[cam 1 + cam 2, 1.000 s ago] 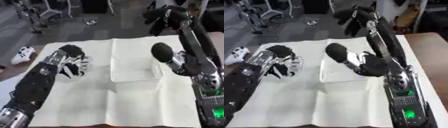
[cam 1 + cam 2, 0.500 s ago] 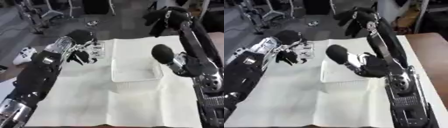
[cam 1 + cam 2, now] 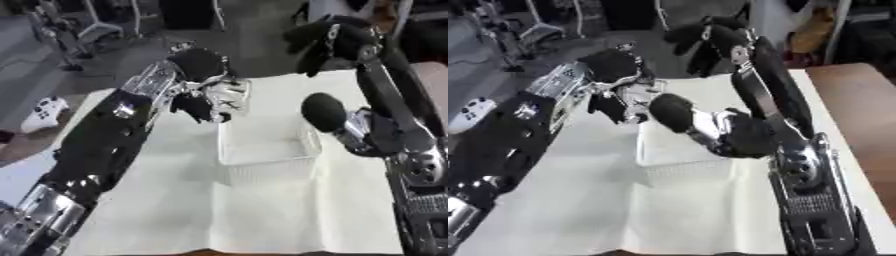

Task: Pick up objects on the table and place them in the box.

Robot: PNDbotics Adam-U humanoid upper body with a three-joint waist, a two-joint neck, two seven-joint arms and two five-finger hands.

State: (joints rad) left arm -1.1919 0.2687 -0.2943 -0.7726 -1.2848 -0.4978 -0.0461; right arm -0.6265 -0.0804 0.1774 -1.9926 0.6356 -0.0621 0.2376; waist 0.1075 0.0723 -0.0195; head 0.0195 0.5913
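- Where the white cloth covers the table, I see the clear plastic box standing near the middle, open side up.
- My right arm stretches past the box's right side; right hand is held up above the cloth, dark fingers drooping, relaxed, holding nothing.
- My left hand is raised just over the box's far left corner, fingers curled around a crinkly clear packet with dark print.
- White game controller lies off the cloth, far left.
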